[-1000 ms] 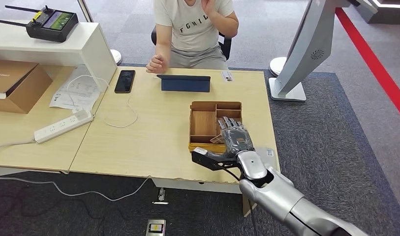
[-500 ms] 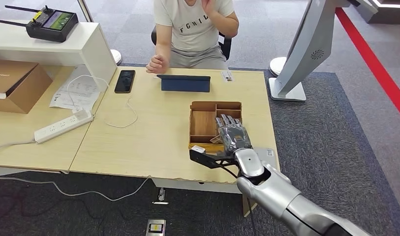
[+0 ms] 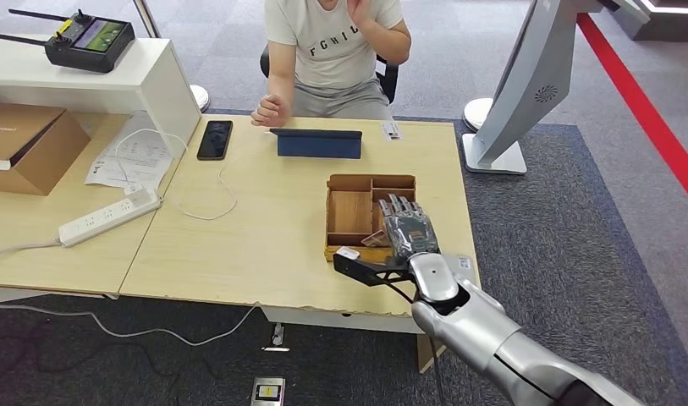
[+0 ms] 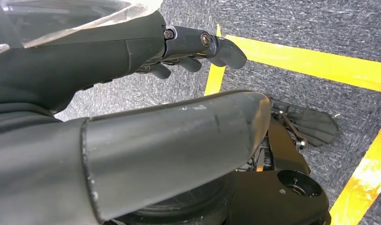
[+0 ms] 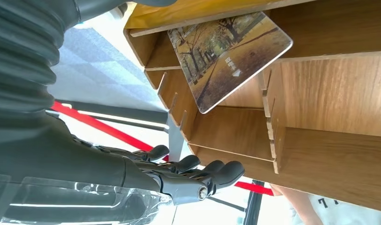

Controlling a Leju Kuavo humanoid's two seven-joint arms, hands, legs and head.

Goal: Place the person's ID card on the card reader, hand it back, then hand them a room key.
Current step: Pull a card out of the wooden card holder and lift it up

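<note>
My right hand (image 3: 406,227) hovers over the near right part of a wooden divided box (image 3: 351,212) on the table, fingers stretched out and thumb pointing left, holding nothing. In the right wrist view a key card (image 5: 229,55) printed with autumn trees leans in one compartment of the box (image 5: 329,140), apart from my fingers (image 5: 193,173). A small white card (image 3: 392,129) lies at the table's far edge near the seated person (image 3: 333,51). A dark blue flat device (image 3: 319,142) stands in front of the person. My left hand (image 4: 197,44) hangs beside my body, fingers loosely extended and empty.
A black phone (image 3: 215,139) with a white cable lies far left on the table (image 3: 255,245). A power strip (image 3: 109,216), papers and a cardboard box (image 3: 27,144) sit on the neighbouring desk. A pale flat item (image 3: 464,263) lies by my right wrist. A white stand (image 3: 526,85) rises at the right.
My right hand has edged slightly farther over the wooden box and a little to the right. The person and the things on the table have not moved.
</note>
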